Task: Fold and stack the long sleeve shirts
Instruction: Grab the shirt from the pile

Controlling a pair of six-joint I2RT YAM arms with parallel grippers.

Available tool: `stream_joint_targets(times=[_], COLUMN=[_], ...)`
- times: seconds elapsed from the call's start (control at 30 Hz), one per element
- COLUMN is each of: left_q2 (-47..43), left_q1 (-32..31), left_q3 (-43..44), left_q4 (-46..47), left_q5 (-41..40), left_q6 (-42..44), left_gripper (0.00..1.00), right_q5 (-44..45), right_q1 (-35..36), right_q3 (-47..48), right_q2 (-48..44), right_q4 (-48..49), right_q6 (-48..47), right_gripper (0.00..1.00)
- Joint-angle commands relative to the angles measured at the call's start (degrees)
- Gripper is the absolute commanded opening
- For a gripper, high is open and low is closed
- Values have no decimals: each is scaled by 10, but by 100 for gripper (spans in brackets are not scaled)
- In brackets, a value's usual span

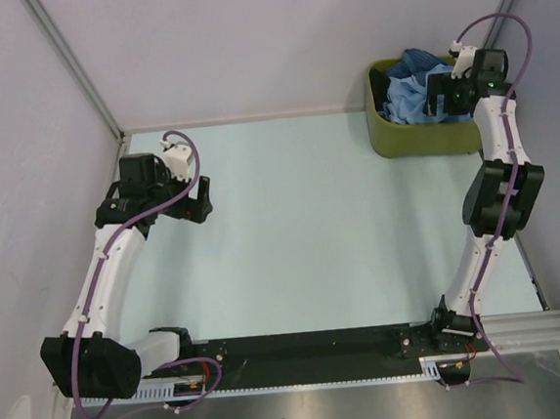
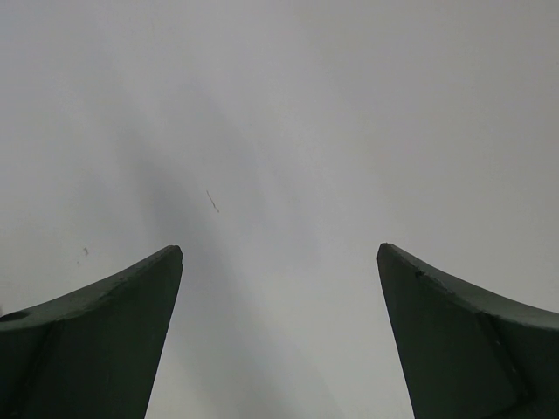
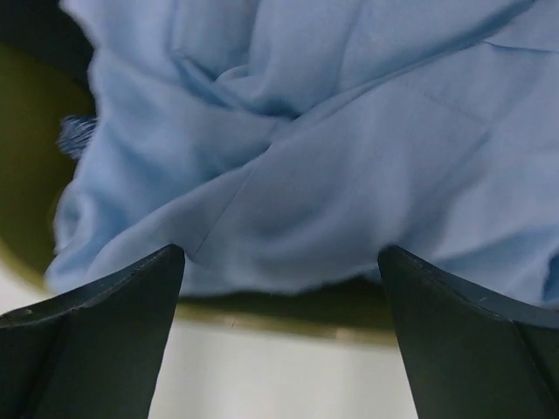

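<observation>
1. The olive-green bin stands on the pale blue table at its far right corner, close to the back wall.
2. The long sleeve shirts lie crumpled together inside the bin. The plain light blue shirt is on top in loose folds. A darker blue shirt shows at the far side of the heap.
3. The right gripper hangs over the bin, whose near rim shows between its fingers. The fingers are spread wide with nothing between them. The light blue cloth lies just beyond the fingertips; whether they touch it cannot be told.
4. The left gripper hangs over the far left part of the table, near the left wall and well apart from the bin. Its fingers are spread wide and hold nothing; only bare table surface shows between them.
5. A black rail along the near edge carries both arm bases.
</observation>
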Motion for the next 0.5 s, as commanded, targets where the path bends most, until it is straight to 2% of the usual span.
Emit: stream_joint_targets(times=[0.0, 0.07, 0.1, 0.17, 0.2, 0.23, 0.27, 0.3, 0.37, 0.43, 0.47], left_q2=[-6, -11, -17, -24, -29, -31, -33, -35, -38, -40, -41], left_q1=[-5, -5, -5, -5, -5, -5, -5, -5, -5, -5, -5], left_q3=[3, -5, -7, -12, -12, -14, -13, -12, -5, 5, 9], left_q4=[10, 10, 10, 10, 10, 11, 11, 12, 13, 17, 18], left_q5=[-18, -20, -21, -20, -19, -19, -19, -15, -17, -23, -24], left_q6=[8, 6, 6, 5, 6, 4, 3, 2, -4, -14, -18], left_gripper=[100, 100, 99, 99, 100, 99, 100, 99, 99, 99, 99], right_q5=[23, 14, 1, -9, -21, -31, -42, -65, -93, -136, -142], right_q1=[2, 3, 2, 1, 2, 2, -1, -1, -1, 3, 9], right_q3=[71, 82, 94, 117, 158, 180, 203, 249, 274, 260, 249], right_q2=[71, 88, 89, 87, 80, 76, 70, 53, 24, -41, -63], right_q4=[42, 43, 42, 30, 21, 11, -6, -11, 4, 40, 87], right_q6=[6, -4, -10, -10, -9, -3, 4, 18, 59, 99, 107], right_gripper=[100, 98, 79, 54, 26, 13, 4, 0, 0, 0, 0])
